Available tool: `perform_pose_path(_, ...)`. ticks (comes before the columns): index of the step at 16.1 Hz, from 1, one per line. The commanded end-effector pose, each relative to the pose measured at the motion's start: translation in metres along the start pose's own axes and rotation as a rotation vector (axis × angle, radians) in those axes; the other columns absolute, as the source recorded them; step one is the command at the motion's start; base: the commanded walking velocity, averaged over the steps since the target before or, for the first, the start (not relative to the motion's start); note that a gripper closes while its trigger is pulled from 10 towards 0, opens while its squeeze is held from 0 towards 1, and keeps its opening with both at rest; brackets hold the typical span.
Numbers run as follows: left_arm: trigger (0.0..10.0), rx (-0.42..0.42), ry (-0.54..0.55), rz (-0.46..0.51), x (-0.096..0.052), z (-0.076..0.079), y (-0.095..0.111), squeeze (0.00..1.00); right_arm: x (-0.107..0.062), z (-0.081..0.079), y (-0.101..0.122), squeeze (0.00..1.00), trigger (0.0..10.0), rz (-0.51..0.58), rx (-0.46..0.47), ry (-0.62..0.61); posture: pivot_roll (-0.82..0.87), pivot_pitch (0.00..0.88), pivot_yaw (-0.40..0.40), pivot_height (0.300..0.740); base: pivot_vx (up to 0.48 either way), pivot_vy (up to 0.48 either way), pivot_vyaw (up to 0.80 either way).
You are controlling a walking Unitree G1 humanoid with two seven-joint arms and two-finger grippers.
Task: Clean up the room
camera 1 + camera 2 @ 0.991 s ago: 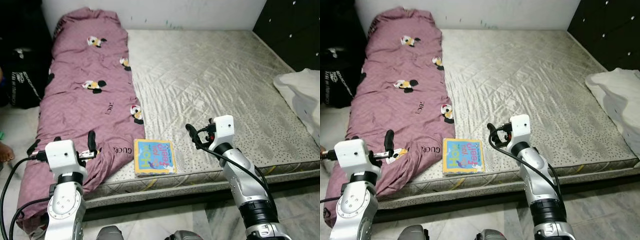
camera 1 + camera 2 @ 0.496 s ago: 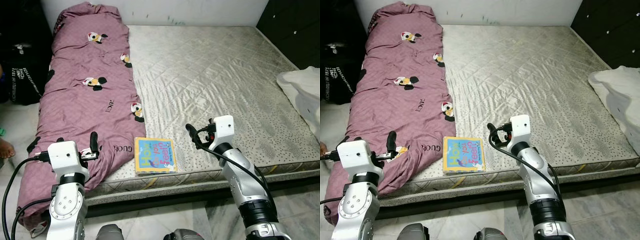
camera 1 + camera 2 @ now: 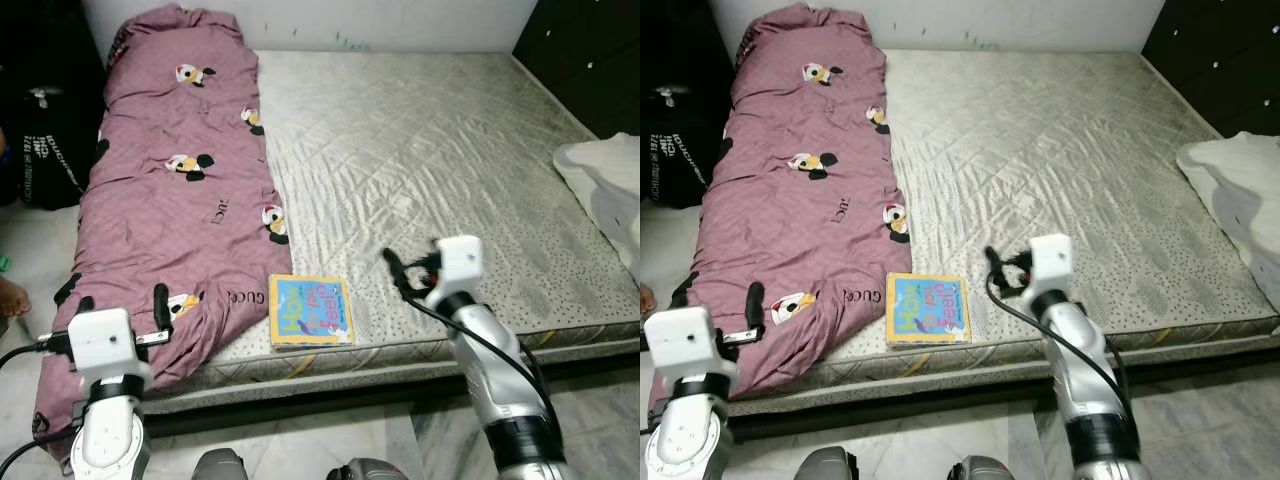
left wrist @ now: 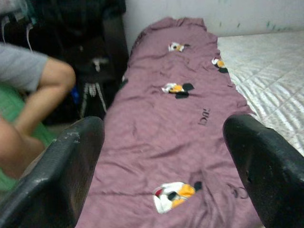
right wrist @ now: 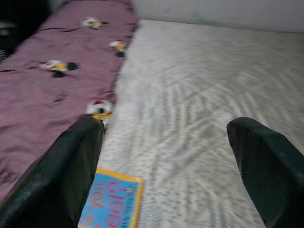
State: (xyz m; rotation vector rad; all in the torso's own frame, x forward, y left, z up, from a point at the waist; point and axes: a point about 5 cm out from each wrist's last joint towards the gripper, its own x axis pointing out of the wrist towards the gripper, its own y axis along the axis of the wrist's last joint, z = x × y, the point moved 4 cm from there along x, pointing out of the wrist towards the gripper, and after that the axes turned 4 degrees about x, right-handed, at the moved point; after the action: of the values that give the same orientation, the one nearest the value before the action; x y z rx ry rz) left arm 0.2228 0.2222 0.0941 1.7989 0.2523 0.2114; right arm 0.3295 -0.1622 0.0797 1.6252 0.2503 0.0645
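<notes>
A colourful children's book [image 3: 309, 312] lies flat at the front edge of the bare grey mattress [image 3: 430, 150]. Left of it, a purple blanket [image 3: 170, 180] with cartoon prints covers the mattress's left strip and hangs over the front corner. My right gripper [image 3: 398, 272] hovers open just right of the book, which appears low between its fingers in the right wrist view [image 5: 111, 204]. My left gripper [image 3: 118, 300] is open and empty, held over the blanket's front corner. The left wrist view looks along the blanket [image 4: 180, 123].
A white cloth [image 3: 610, 190] lies bunched at the mattress's right edge. A dark headboard [image 3: 590, 50] stands at the back right and a black bag [image 3: 45, 140] at the left. A person's foot [image 3: 10, 297] and arm [image 4: 33, 71] are at the far left. Pale floor [image 3: 300, 440] lies in front.
The left arm has moved to the left. The right gripper has barely moved. The book and blanket stay put; the camera shifted a little early on.
</notes>
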Motion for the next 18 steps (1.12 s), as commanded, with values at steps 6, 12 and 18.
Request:
perform_pose_path(6,10.0,0.041,-0.040,0.071,0.016,0.011,0.014,0.00,-0.012,0.022,-0.001,0.00,10.0,-0.010,0.098,-0.167,0.00,0.066,-0.012,0.740,0.000,0.000,0.00)
perform_pose_path(12,10.0,0.043,-0.164,0.104,0.045,0.033,0.021,0.00,-0.031,0.012,-0.010,0.00,10.0,-0.022,0.136,-0.233,-0.11,0.082,0.073,0.740,0.000,0.000,0.00)
perform_pose_path(18,10.0,0.037,-0.206,0.075,0.047,0.042,0.011,0.00,-0.031,0.016,-0.008,0.00,10.0,0.023,0.135,-0.275,-0.16,0.023,0.154,0.740,0.000,0.000,0.00)
